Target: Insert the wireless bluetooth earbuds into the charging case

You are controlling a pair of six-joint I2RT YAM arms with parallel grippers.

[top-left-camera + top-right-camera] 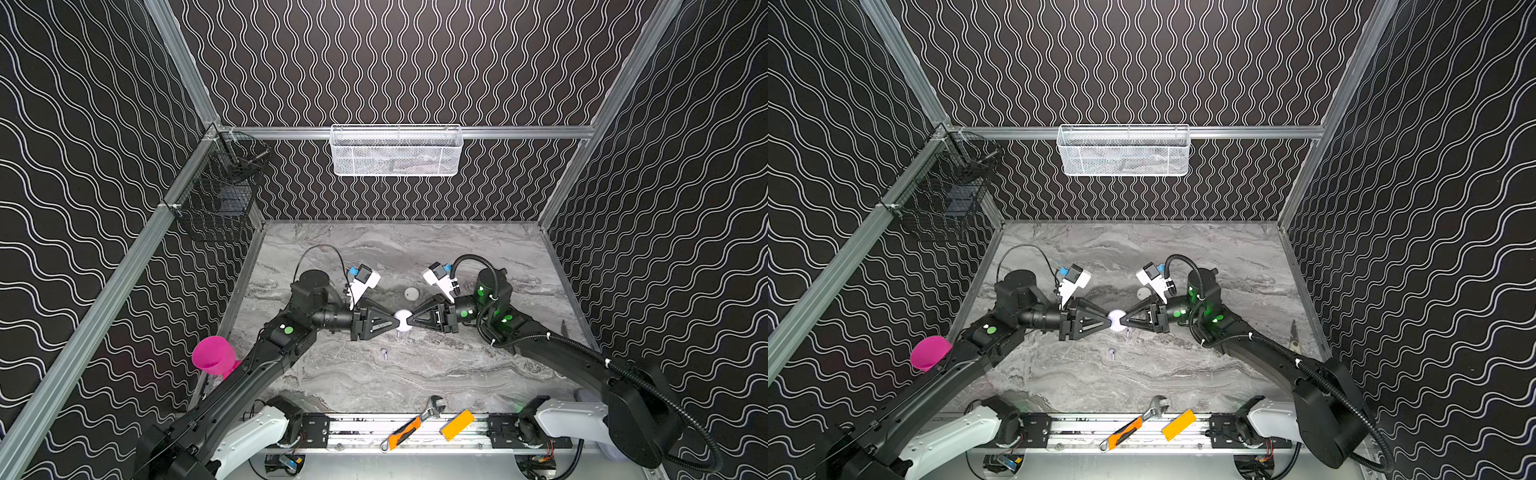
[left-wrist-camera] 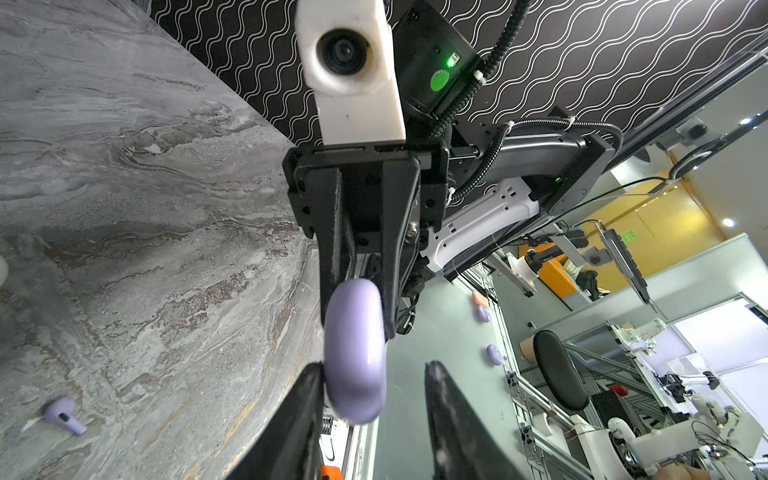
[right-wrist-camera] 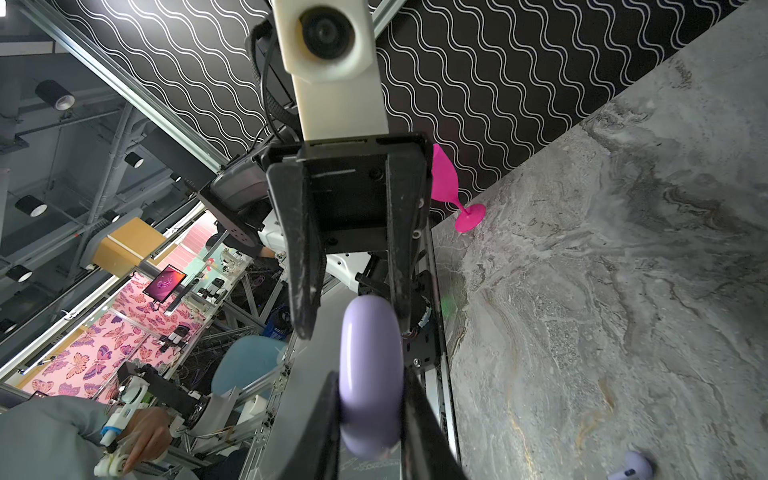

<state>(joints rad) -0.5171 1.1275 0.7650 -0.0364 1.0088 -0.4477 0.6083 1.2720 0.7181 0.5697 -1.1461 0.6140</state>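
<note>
**Case held in the air between both arms**

My left arm reaches in high with its wrist level, so the left fingers point sideways at the centre. They stand open: one touches the case and the other is apart from it. A lavender earbud lies on the table, near the case on my side.

The case hangs over mid-table. It looks shut, glossy and rounded. I judge it light but slippery, so I'd grip across its flat faces, not the curved rim. The earbud is tiny, and its stem seems the place to pinch.

The right fingers are clamped on the case's other end. The right arm mirrors the left.
</note>
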